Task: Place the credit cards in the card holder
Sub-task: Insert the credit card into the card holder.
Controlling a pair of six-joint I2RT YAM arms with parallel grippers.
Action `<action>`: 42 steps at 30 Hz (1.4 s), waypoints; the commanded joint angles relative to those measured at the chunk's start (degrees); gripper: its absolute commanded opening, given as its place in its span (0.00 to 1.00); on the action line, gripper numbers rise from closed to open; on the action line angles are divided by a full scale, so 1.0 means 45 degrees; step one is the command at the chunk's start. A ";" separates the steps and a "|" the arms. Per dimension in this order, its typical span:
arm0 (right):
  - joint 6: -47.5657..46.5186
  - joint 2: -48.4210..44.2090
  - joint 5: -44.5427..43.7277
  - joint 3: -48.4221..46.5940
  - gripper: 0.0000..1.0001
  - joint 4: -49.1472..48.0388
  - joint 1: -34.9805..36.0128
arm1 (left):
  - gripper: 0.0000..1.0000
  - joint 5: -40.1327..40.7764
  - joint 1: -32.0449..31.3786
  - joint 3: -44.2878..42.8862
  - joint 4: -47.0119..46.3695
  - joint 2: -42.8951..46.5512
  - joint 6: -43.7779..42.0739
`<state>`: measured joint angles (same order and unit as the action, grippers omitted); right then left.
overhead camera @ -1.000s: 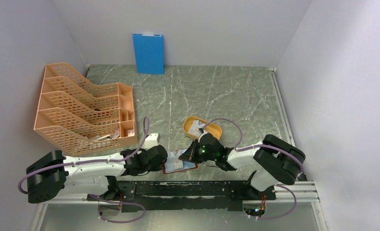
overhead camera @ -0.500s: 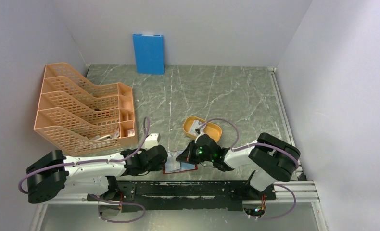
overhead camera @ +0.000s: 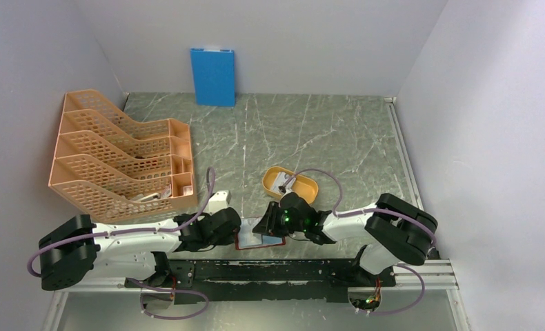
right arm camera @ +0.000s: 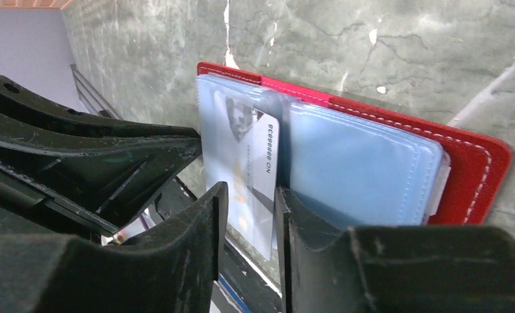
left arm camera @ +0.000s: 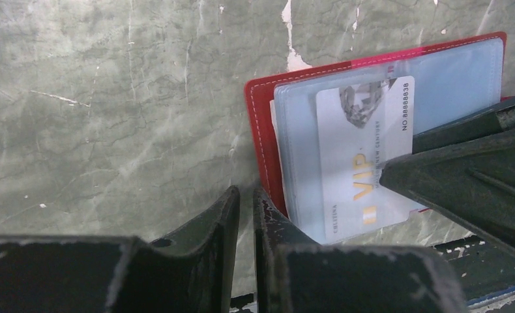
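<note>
I counted one card holder (left arm camera: 263,124), one credit card (left arm camera: 362,156) showing in its clear sleeves, one yellow tray (overhead camera: 306,191) (whatever lay in it was too small for me to count), one orange file rack (overhead camera: 118,158) and one blue board (overhead camera: 213,76).

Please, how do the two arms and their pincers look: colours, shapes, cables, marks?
The left arm and right arm have white links between bulky black joints. A thin lilac-grey cable loops along each. Small green lights glow on the right wrist. The left pincer and right pincer each have two dark, wedge-shaped fingers with worn edges.
</note>
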<state>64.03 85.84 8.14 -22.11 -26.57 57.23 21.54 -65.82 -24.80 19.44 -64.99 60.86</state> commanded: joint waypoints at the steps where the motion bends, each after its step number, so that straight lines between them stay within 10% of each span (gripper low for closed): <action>1: -0.0409 -0.0086 -0.0213 -0.0287 0.38 0.0934 0.0094 | 0.20 -0.0741 -0.0002 0.0325 0.0387 -0.0415 0.0031; 42: -0.1730 0.0297 -0.0721 -0.2541 0.48 0.3352 0.1104 | 0.21 0.0033 0.0018 -0.0347 0.0961 -0.0176 -0.0348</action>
<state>57.74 86.08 4.54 -31.94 -11.60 61.08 21.63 -65.82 -26.20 22.22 -65.56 59.55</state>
